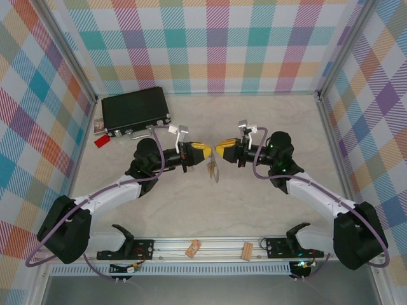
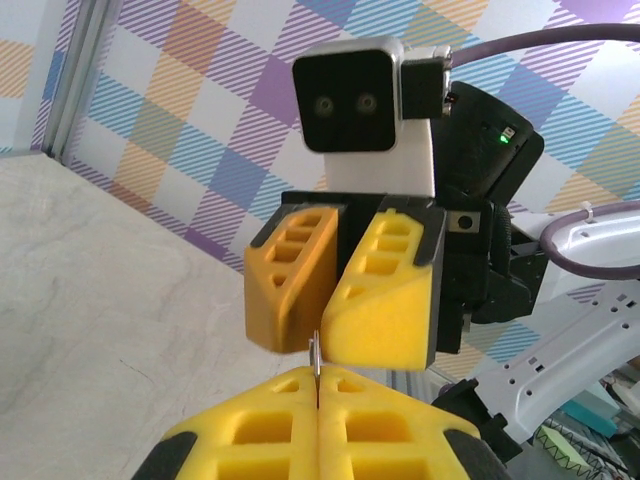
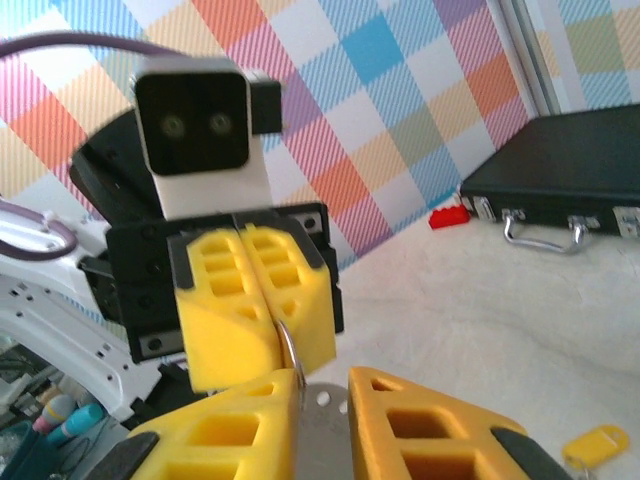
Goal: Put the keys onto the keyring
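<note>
Nearest, on the rail well apart from the black case (image 1: 135,111), sit two wooden clips (image 1: 193,249), which play no part in the job. Farther in, on the near side of the case and just past its right end, the two arms meet tip to tip above the table (image 1: 267,121). The left gripper (image 1: 205,151) is clamped fully together. A thin curve of grey metal, the keyring (image 3: 287,345), sticks out from between its fingers toward the other arm. The right gripper (image 1: 220,150) stands only narrowly parted, with a flat grey piece of metal (image 3: 322,415) in the gap; I cannot tell whether it pinches that piece or merely straddles it. One yellow-headed key (image 3: 590,445) lies loose on the table, on the near side of the case and close to the right gripper. The step in hand looks like threading, with one arm steadying the ring while the other works metal onto it. The next move probably calls for the right fingers to settle a firm hold and line up finely with the ring's opening; after that, the loose key needs fetching. Farthest lies the case itself, closed, with a small red tag (image 1: 102,141) just beside its near left corner.
</note>
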